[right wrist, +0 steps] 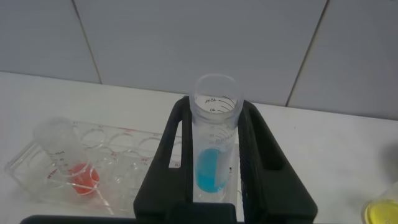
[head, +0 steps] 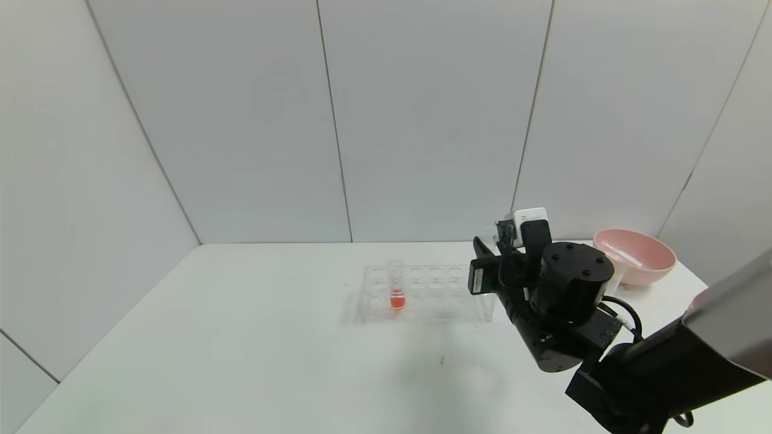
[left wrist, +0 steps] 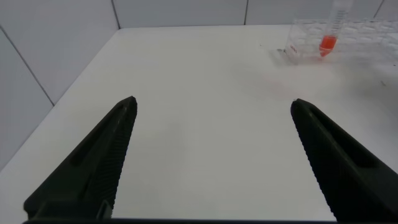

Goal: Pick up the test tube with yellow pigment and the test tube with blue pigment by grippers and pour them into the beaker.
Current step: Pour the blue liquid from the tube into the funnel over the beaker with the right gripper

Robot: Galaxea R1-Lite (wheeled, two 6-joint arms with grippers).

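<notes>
Right wrist view shows my right gripper point(right wrist: 214, 155) clamped on the upright test tube with blue pigment point(right wrist: 213, 146) just beside the rack point(right wrist: 118, 158), so I judge transport to the beaker comes next, left gripper point(left wrist: 211, 155) parked, jaws apart.

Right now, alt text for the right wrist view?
The right pincer grips an upright test tube with blue pigment. Behind it, a clear rack holds an orange-red tube on a white table.

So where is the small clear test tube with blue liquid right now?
The small clear test tube with blue liquid stands upright between the right gripper's black fingers, just beside the clear plastic tube rack, in the right wrist view.
</notes>
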